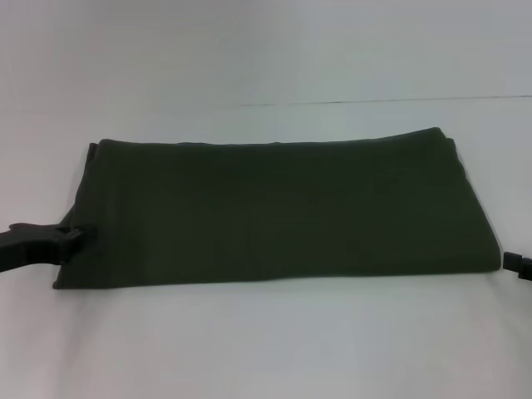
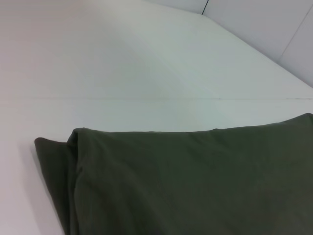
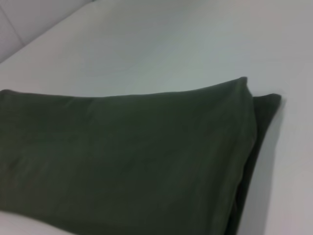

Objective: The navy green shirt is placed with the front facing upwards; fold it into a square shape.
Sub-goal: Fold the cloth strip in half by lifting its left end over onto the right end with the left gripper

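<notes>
I've got the navy green shirt (image 1: 274,212) lying flat mid-worktop, already folded into a wide band. Long axis runs left–right across my head view; short axis runs away from me. No print, collar or sleeves showing, just plain dark olive cloth on top. Far edge is straight-ish, near edge also straight, and the left end looks a bit narrower at the back than at the front, so the outline is a slightly skewed rectangle, not a square.

The worktop (image 1: 266,349) is white, smooth, matte; a thin dark seam line crosses it behind the shirt. In left wrist view, pale wall panels w/ dark joints sit at the far corner of the surface.

Fabric looks soft, matte, knit-type, w/ faint shallow ripples. Wrist views show layers: at each end an under-layer pokes out past the top layer, giving a stepped corner, w/ a soft rounded fold along the edge.

Left gripper (image 1: 73,237) is black, low at the shirt's left end, touching its edge near the front corner; can't tell if it's apart or clamped on cloth. Right gripper (image 1: 517,264) barely shows at the right frame edge, just beside the shirt's right front corner; can't tell if it's open or closed either.
</notes>
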`<control>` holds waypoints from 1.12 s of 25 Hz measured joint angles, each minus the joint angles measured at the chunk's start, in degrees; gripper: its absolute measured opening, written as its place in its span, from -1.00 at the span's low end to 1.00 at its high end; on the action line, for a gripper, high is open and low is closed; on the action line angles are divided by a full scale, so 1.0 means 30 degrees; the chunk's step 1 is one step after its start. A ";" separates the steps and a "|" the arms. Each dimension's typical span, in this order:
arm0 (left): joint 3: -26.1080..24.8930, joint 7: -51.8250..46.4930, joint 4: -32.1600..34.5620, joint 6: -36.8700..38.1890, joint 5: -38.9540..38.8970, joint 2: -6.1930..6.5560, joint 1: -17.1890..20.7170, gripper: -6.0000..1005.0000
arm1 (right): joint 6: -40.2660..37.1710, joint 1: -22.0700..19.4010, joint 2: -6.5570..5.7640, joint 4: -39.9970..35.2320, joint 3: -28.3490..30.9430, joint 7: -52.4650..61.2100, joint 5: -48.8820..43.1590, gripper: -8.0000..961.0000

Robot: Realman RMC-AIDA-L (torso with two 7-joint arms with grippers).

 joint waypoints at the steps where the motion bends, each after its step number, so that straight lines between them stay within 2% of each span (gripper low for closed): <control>1: 0.0000 0.0000 0.0000 0.0000 0.0000 0.0000 0.0000 -0.87 | -0.0135 0.0093 -0.0052 -0.0089 -0.0006 0.0245 -0.0202 0.74; 13: -0.0005 0.0462 -0.0194 -0.0215 -0.0021 -0.0172 0.0015 -0.86 | -0.0431 0.1003 -0.0233 -0.0418 -0.0093 0.0826 -0.1056 0.73; 21: -0.0003 0.0470 -0.0191 -0.0216 -0.0071 -0.0193 0.0011 -0.85 | 0.0774 0.1471 0.0106 -0.0103 -0.0083 0.1007 -0.1923 0.73; 28: -0.0006 0.0688 -0.0160 -0.0240 -0.0472 -0.0201 0.0027 -0.85 | 0.1329 0.1644 0.0163 0.0653 -0.0147 0.0900 -0.2069 0.73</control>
